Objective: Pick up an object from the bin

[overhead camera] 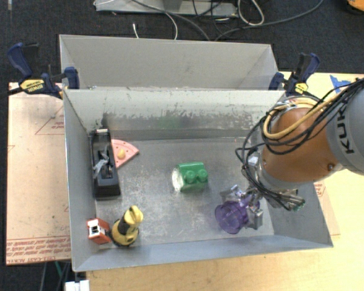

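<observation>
One green brick (190,177) (one purple object (230,217)).

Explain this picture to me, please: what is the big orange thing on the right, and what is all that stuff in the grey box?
The orange bulk is a cover on a robot arm, which reaches in from the right. A single camera looks down on a grey metal bin of loose things; the robot is meant to pick one up. At the arm's end is its hand, low in the bin's near right corner beside a see-through purple thing. Whether it holds that, I cannot tell. Elsewhere lie a green block, a black stapler-like tool, a pink wedge, a yellow toy figure and a small orange cube.
</observation>
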Controlling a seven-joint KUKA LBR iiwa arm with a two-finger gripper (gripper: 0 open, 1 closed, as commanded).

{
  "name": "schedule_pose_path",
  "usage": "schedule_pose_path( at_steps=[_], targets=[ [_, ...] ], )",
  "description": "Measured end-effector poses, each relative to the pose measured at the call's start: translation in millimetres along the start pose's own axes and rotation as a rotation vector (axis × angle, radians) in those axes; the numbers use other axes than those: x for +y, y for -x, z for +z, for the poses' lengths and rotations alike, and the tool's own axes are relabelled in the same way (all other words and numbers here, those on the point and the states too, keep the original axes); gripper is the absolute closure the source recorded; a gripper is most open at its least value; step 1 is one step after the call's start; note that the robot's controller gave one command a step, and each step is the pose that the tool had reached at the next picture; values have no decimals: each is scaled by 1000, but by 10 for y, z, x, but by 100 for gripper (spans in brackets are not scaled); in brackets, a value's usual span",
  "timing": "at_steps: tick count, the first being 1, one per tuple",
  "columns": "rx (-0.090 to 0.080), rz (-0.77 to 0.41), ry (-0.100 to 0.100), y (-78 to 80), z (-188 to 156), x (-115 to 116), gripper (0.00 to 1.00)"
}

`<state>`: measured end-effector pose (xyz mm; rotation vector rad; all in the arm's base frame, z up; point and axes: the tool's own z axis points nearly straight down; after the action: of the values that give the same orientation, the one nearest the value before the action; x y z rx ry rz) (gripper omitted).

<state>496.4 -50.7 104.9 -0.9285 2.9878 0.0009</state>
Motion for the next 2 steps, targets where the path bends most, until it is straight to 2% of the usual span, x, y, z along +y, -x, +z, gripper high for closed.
schedule_pose_path(
  at_steps=[2],
  targets=[
    [3,2,5,4,-542,15,100]
  ],
)
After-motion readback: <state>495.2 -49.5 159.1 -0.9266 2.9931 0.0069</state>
